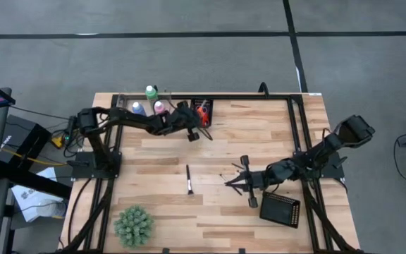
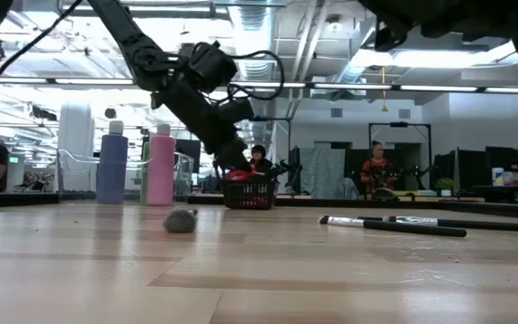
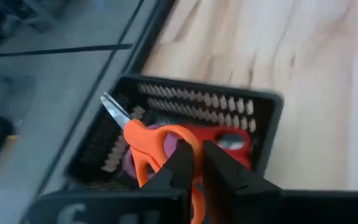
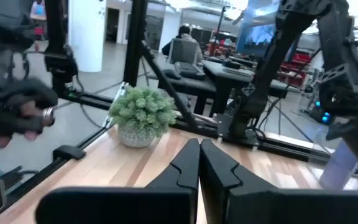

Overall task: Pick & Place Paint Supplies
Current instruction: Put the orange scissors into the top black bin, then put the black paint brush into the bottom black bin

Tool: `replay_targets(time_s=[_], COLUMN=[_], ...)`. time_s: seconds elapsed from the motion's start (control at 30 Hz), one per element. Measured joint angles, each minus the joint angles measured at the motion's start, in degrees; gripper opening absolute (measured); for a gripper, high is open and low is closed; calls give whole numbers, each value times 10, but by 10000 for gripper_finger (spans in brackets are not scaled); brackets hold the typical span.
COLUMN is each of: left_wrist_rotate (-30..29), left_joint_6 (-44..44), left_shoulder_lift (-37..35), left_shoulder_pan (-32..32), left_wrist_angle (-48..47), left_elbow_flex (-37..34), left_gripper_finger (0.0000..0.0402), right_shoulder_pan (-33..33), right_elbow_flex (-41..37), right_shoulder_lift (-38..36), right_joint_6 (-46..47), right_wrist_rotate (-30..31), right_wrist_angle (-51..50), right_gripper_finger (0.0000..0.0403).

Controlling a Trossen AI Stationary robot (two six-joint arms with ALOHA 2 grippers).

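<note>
left gripper (image 3: pixel 197 163) pinched on orange scissors (image 3: pixel 157 146), hanging over the mesh tray (image 3: pixel 263 134) for drop-off; right gripper (image 4: pixel 199 163) closed, empty, parked.

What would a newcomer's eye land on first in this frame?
Probably the left gripper at the table's far edge, shut on the orange-handled scissors over the small black mesh tray, with pink and red handles beneath. Beside it stand the blue, pink and green white-capped bottles. A thin dark-handled brush lies mid-table, and the right gripper waits shut near the table's right side.
</note>
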Motion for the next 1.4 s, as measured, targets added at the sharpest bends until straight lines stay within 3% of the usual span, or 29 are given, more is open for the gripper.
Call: replay_targets(time_s=[0.23,0.63,0.77,0.87,0.97,1.13,1.3,1.4], left_wrist_rotate=[45,51,157,241,287,299,302,302], left_joint_6=[-22,-50,-61,-73,-76,-80,-137,-188], left_shoulder_lift=[11,6,-27,-77,-151,-309,-481,-581], left_shoulder_pan=[16,18,15,5,-14,-62,-113,-142], left_wrist_angle=[-13,-21,-13,-16,4,53,53,53], left_elbow_flex=[4,4,4,2,-25,-132,-262,-335], left_gripper_finger=[24,155,189,196,191,171,159,160], right_shoulder_pan=[-2,-2,-2,-2,-2,-2,2,-2], right_elbow_flex=[1,1,1,1,1,1,-8,-34], right_shoulder_lift=[4,4,4,4,4,5,5,5], right_joint_6=[6,6,5,4,4,4,1,-1], right_wrist_rotate=[1,1,1,1,-14,-74,-89,-91], right_wrist_angle=[4,5,5,5,7,30,43,109], right_gripper_finger=[0,0,0,0,0,0,0,0])
